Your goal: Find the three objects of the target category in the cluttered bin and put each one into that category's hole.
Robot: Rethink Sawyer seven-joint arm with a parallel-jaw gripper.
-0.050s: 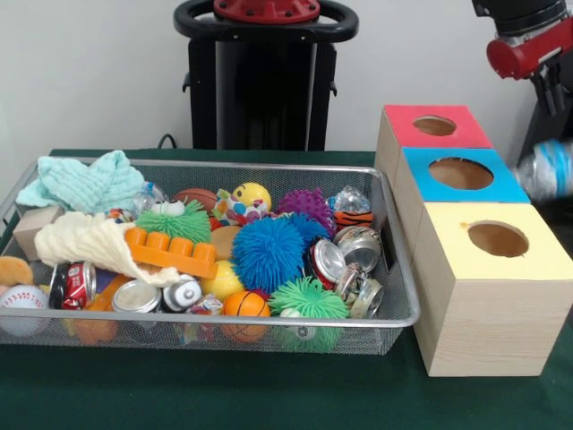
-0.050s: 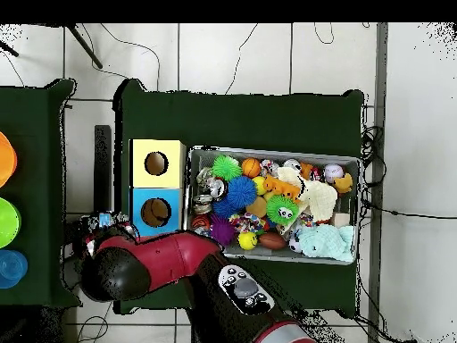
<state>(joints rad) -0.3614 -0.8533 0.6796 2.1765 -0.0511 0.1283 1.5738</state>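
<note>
A table (image 1: pixel 179 394) with a dark green cloth held everything. On the left of it sat a wire bin (image 1: pixel 394 315) full of toys and cans. Just to the right stood three wooden boxes (image 1: pixel 488 331) in a row, yellow near, then blue, red far.

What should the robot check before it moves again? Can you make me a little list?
1. Is the bottle held tight at the end of the arm? Cannot tell; it is blurred.
2. Is the bottle over a hole? Not ok: it hangs beside the blue box, not above its hole.
3. Is the blue box's hole free? Ok, nothing blocks it.
4. Are the holes of the red box and the yellow box free? Ok.
5. Is the bin clear of the boxes? Ok: it sits next to them and nothing pokes over their tops.
</note>
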